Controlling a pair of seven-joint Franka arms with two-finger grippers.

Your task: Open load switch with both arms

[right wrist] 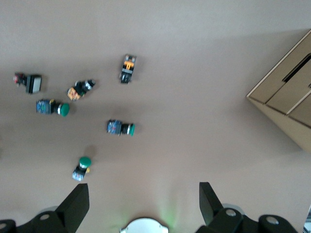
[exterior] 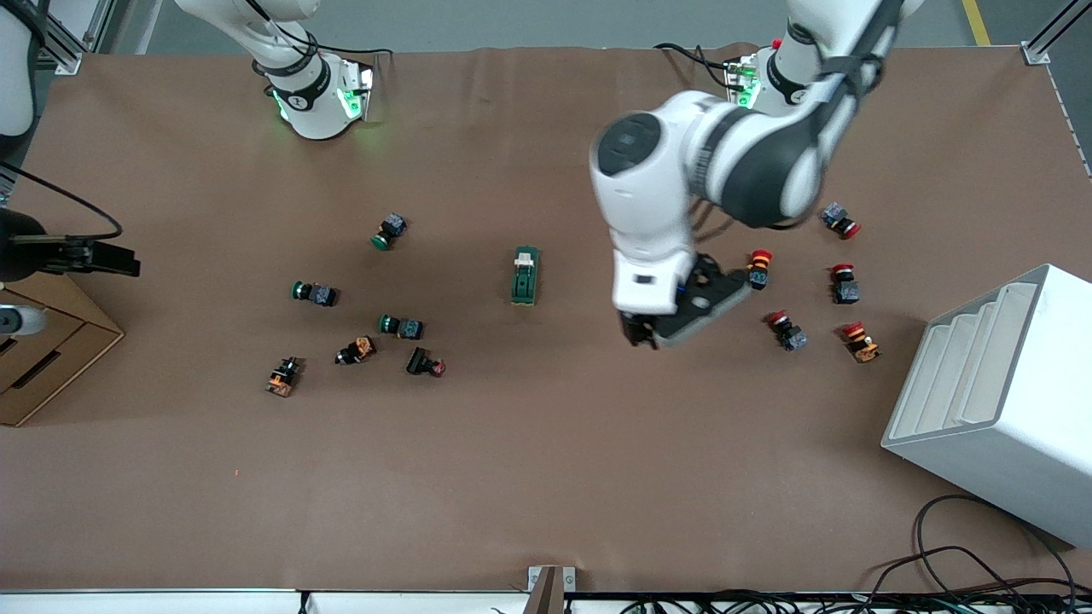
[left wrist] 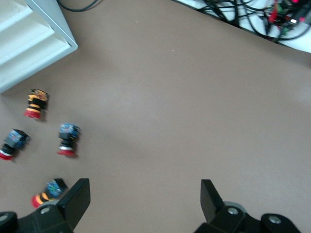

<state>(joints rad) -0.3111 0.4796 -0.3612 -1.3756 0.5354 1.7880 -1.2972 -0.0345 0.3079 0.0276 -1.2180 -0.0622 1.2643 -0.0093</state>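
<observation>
Load switch [exterior: 525, 275] untouched; left gripper [left wrist: 146, 204] and right gripper [right wrist: 144, 206] jaws apart.

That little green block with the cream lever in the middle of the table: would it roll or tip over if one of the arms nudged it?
The load switch looks boxy and lies flat on the table, so it would probably slide rather than roll. It seems small and likely light, so a nudge may well spin it. The cream lever looks rigid, though perhaps the weaker part.
</observation>
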